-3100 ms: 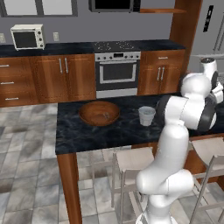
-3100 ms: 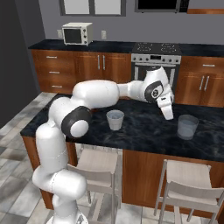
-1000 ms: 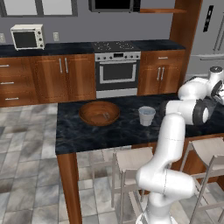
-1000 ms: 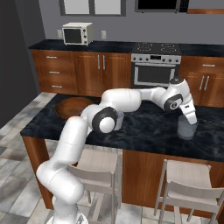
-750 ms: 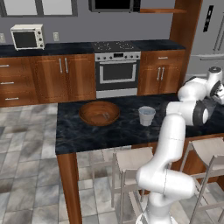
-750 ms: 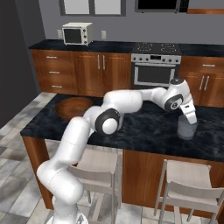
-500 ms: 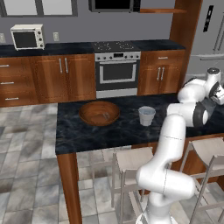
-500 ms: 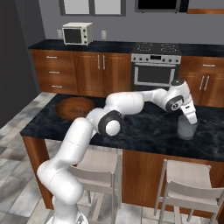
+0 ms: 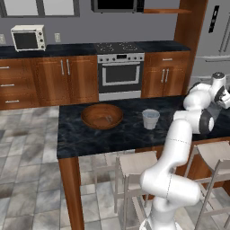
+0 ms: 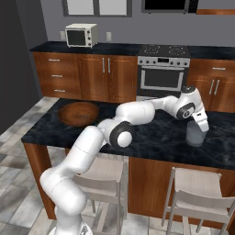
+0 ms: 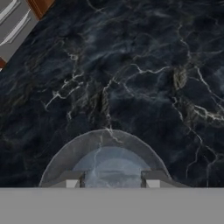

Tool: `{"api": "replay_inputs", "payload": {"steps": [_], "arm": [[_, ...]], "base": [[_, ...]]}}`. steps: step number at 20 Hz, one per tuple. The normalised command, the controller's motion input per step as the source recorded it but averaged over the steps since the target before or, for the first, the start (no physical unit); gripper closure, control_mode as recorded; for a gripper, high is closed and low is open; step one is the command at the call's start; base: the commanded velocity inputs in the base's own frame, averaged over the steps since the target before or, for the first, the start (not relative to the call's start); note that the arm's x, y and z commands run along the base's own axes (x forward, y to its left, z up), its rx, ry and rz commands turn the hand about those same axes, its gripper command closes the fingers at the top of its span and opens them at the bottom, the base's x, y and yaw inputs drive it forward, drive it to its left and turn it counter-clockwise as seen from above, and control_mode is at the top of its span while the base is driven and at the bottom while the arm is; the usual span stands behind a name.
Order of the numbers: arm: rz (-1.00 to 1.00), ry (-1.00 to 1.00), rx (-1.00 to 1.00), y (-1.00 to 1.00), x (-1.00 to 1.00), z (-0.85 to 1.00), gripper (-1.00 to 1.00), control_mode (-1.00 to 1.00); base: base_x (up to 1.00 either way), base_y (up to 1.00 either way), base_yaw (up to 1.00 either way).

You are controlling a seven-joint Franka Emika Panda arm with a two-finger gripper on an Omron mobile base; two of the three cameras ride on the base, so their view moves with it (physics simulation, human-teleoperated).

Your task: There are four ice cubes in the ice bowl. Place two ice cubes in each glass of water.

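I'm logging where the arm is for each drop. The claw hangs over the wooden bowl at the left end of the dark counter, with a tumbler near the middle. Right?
Not quite. The claw hangs over the far-right tumbler, not the wooden bowl, as the right base view shows; the hand view looks straight down into that glass. The bowl does sit at the left end of the counter, and the other tumbler is near the middle.

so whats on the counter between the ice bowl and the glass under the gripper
The other glass of water stands between the ice bowl and the far glass below the gripper; otherwise bare dark counter, seen in the left base view.
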Motion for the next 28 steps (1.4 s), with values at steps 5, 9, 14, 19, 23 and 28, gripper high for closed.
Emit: {"api": "replay_inputs", "payload": {"steps": [5, 9, 14, 19, 23, 28], "arm": [[0.0, 0.0, 0.0, -0.04, 0.22, -0.14, 1.0, -1.0], [0.0, 0.0, 0.0, -0.04, 0.25, -0.13, 1.0, -1.0], [0.0, 0.0, 0.0, -0.08, 0.29, -0.09, 1.0, -1.0], [0.0, 0.0, 0.0, -0.11, 0.27, -0.04, 1.0, -1.0], [0.0, 0.0, 0.0, -0.05, 0.13, 0.0, -1.0, -1.0], [0.02, 0.0, 0.0, 0.07, -0.03, 0.0, -1.0, -1.0]], "base": [[0.0, 0.0, 0.0], [0.0, 0.0, 0.0], [0.0, 0.0, 0.0], [0.0, 0.0, 0.0], [0.0, 0.0, 0.0], [0.0, 0.0, 0.0]]}}
